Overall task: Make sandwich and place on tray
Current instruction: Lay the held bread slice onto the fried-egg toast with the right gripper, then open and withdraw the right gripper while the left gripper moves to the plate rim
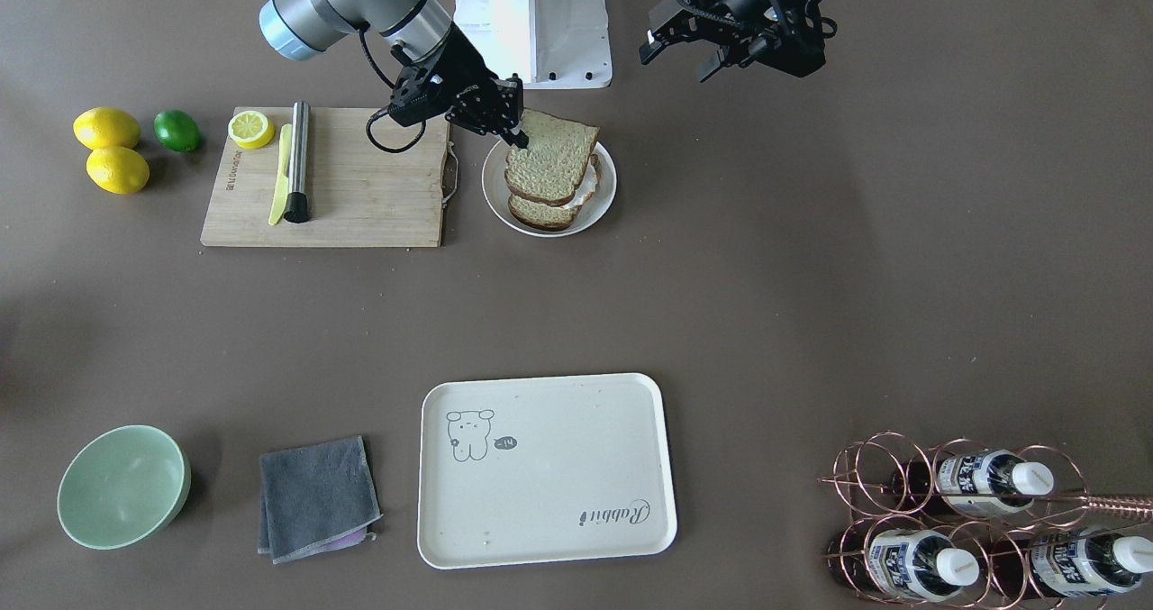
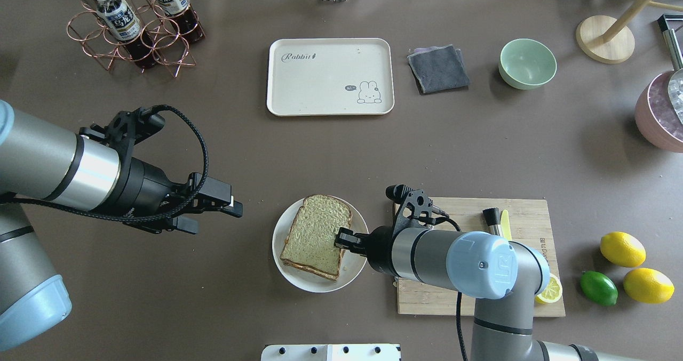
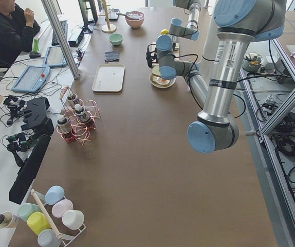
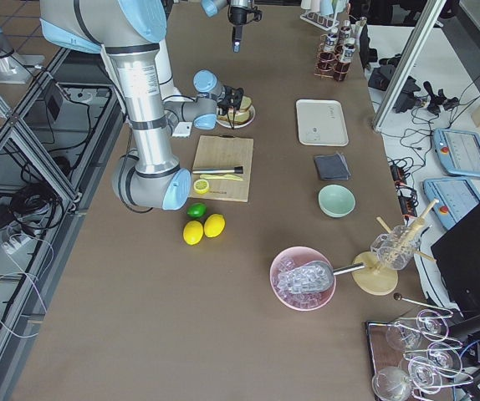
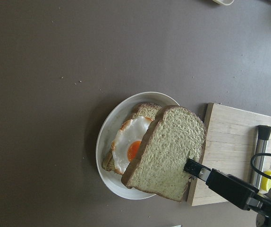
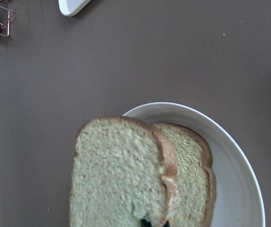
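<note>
- The black two-finger right gripper (image 2: 344,240) is reaching over the rim of the round white plate (image 2: 299,282) from the side where the bamboo cutting board (image 2: 480,297) lies. Its fingers are pinching one edge of the upper slice (image 2: 315,235), a squarish piece of speckled tan bread with a dark brown crust.
- The upper slice is hanging tilted above the plate with its pinched edge raised. It is covering part of the white fried egg (image 5: 127,142) with the orange yolk.
- The egg is lying on the lower slice (image 5: 147,109), a matching piece of bread, inside the plate.
- From the gripper, the upper slice is extending across the plate, away from the cutting board. Its long axis is running crosswise to the fingers, roughly from the robot's side of the plate toward the far side.
- The upper slice is sitting offset toward the cutting board, so the egg is showing beyond its free edge. Closing the sandwich probably calls for shifting the slice away from the board and lowering it flat.
- The left gripper (image 1: 677,59) is hovering over bare table on the side of the plate opposite the cutting board. It is apart from the plate, with fingers spread and nothing between them.
- The large cream-white rectangular tray (image 2: 320,83) with the raised rim is lying well apart from the plate, on the side away from the robot's base, and the sandwich is not yet on it.
- The right arm is the nearer one to the stack.
</note>
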`<state>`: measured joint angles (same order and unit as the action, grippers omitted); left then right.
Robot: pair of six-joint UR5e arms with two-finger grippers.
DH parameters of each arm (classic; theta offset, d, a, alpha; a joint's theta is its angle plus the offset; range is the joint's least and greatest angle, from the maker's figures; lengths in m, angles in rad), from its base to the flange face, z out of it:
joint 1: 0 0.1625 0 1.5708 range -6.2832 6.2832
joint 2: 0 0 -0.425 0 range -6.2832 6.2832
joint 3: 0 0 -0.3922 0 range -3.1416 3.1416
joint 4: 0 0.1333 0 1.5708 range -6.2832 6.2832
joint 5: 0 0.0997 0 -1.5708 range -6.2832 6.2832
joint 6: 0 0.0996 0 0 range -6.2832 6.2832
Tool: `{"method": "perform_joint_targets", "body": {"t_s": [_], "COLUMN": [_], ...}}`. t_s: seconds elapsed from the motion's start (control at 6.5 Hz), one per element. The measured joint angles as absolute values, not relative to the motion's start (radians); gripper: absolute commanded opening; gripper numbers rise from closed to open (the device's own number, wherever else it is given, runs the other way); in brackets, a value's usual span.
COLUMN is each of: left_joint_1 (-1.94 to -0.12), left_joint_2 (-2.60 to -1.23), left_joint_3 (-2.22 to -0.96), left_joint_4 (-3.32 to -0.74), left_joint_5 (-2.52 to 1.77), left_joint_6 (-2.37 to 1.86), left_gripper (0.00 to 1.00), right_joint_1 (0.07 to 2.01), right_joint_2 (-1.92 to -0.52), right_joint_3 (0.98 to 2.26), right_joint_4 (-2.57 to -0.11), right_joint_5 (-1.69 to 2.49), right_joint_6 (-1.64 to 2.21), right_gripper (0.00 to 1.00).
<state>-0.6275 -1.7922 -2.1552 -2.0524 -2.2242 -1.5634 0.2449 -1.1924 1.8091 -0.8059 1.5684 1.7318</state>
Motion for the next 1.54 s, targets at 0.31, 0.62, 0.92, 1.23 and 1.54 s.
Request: {"method": "perform_joint_targets", "body": {"t_s": [0.31, 0.62, 0.92, 1.23, 1.54], "left_joint_1": [-0.629, -0.629, -0.630, -0.630, -0.630], "left_joint_2": [-1.792, -1.792, -1.792, -1.792, -1.792], "left_joint_3": [-2.154, -2.153, -2.149, -2.147, -2.146], "left_joint_4": [-2.052, -2.052, -2.053, -2.054, -2.054], "left_joint_5": [-2.224, -2.224, -2.223, -2.223, -2.223], "left_joint_6": [-1.563, -1.564, -1.563, -1.563, -1.563], "left_gripper": [0.97, 0.97, 0.97, 0.97, 0.97], "right_joint_1": [0.244, 0.244, 0.245, 0.257, 0.307], "right_joint_2": [-1.181, -1.179, -1.178, -1.179, -1.188], "right_joint_3": [1.776, 1.755, 1.752, 1.763, 1.797], "right_joint_4": [-0.804, -0.801, -0.799, -0.800, -0.805], "right_joint_5": [1.569, 1.569, 1.569, 1.576, 1.643], "right_joint_6": [1.731, 1.730, 1.731, 1.729, 1.708], "right_gripper": [0.00, 0.31, 0.98, 0.99, 0.99]}}
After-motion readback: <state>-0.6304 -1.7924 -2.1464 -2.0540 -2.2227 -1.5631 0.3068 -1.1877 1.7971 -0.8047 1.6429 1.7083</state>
